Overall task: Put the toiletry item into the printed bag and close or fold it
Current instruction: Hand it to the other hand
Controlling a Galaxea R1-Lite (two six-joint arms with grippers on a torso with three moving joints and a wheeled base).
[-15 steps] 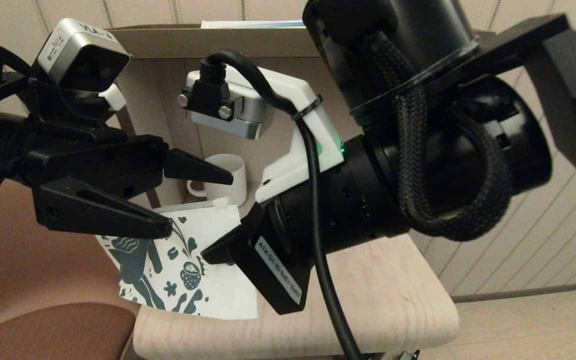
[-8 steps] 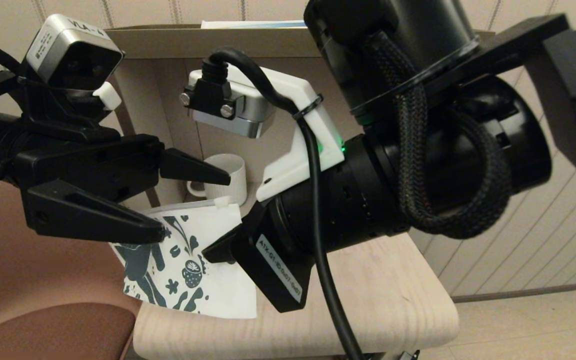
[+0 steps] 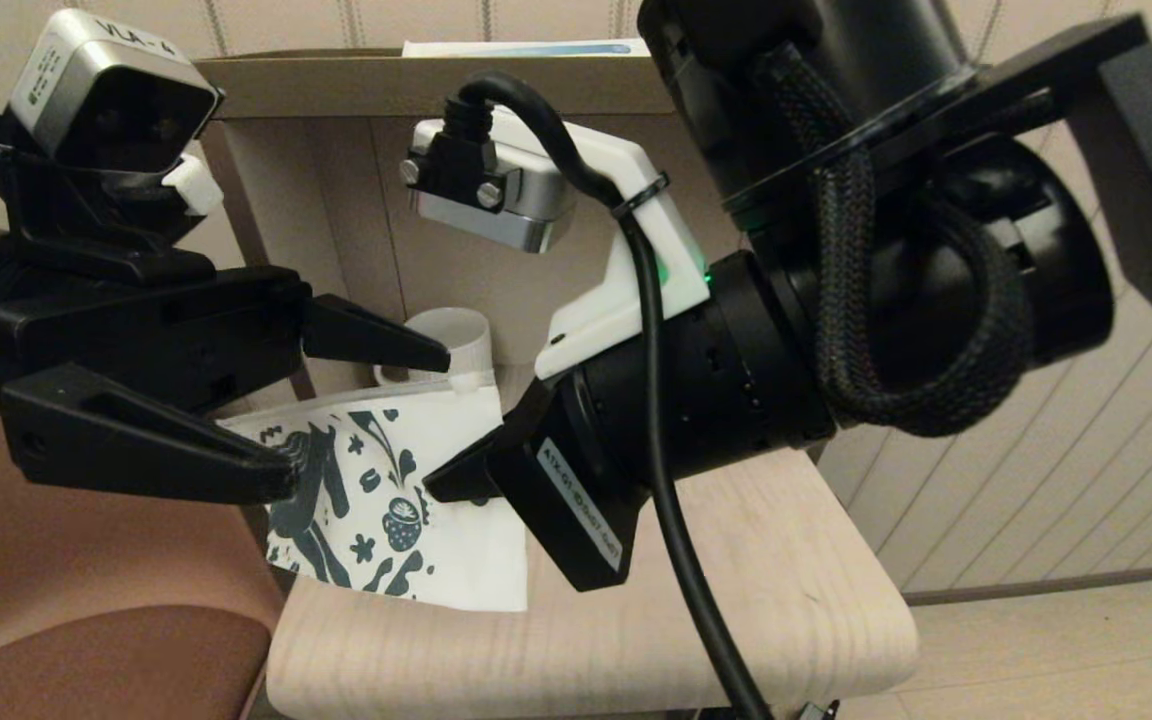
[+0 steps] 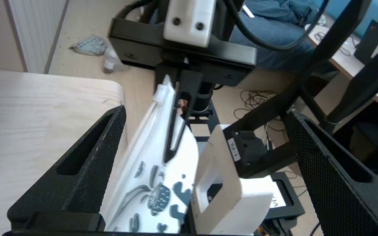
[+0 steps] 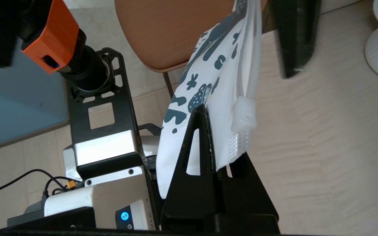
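Pinching the printed bag [image 3: 406, 500] by one edge above the table [image 3: 736, 600], right gripper [image 3: 441, 487] clamped tight. Left gripper [image 3: 366, 410] spread wide beside it, carrying nothing. Likely thin, floppy, light; best grasped along the stiffer zip strip.

"VLA-4" on left wrist camera [image 3: 101, 85], right arm's sticker unreadable

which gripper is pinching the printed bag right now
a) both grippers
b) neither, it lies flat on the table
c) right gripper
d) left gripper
c: the right gripper has its fingers shut on an edge of the printed bag and holds it up off the table, while the left gripper stands wide open beside the bag, clear of it.
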